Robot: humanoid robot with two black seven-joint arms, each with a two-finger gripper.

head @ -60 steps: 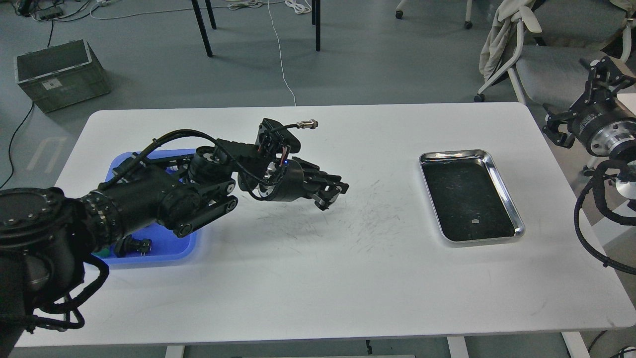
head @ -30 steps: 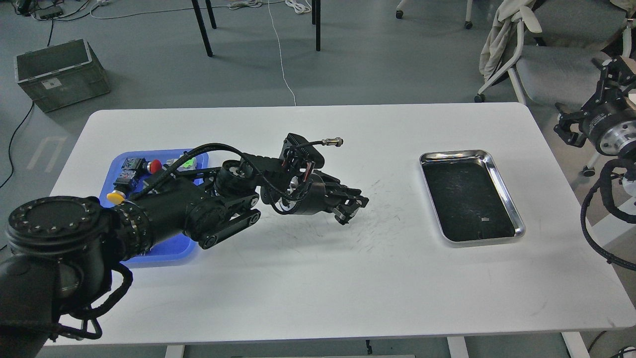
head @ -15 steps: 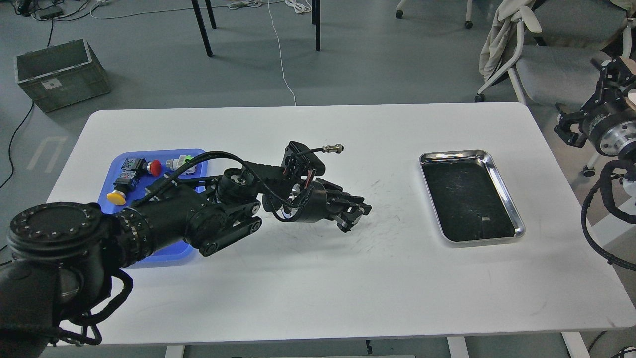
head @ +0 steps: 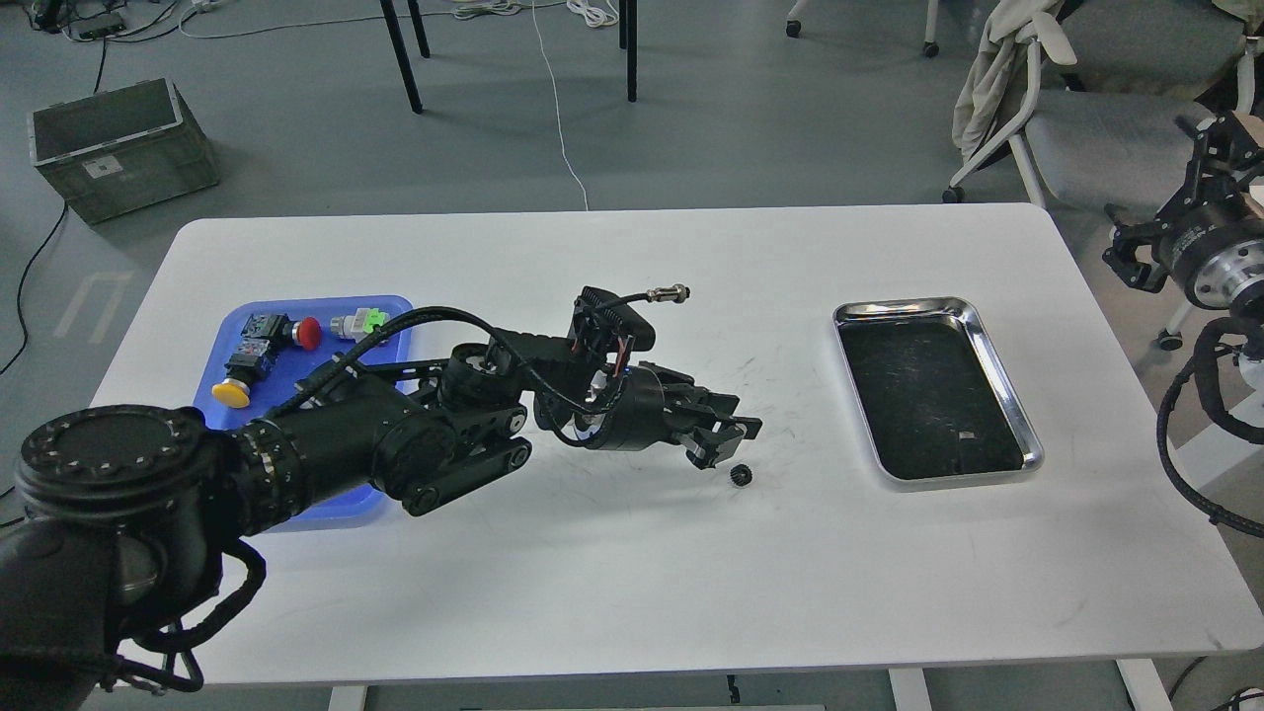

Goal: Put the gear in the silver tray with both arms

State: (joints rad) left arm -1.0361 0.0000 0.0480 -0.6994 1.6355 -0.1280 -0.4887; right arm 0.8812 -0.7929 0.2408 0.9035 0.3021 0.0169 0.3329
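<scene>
A small black gear (head: 741, 475) lies on the white table (head: 612, 583), just below and right of my left gripper (head: 724, 431). The left gripper's fingers stand apart and hold nothing; it hovers low over the table middle. The silver tray (head: 990, 341) sits at the right of the table, empty, about a hand's width right of the gear. My right gripper (head: 1207, 178) is off the table's right edge, raised, seen dark and partly cut off; it is open.
A blue plastic tray (head: 296, 306) at the left holds a red button (head: 308, 333), a yellow button (head: 231, 393) and a green-white part (head: 360, 323); my left arm covers its near half. A chair (head: 1086, 128) stands behind the right table corner.
My left arm has reached rightward from the blue tray toward the table middle. Its fingers have opened, and the gear now lies on the table below them. The right arm shifted slightly right.
</scene>
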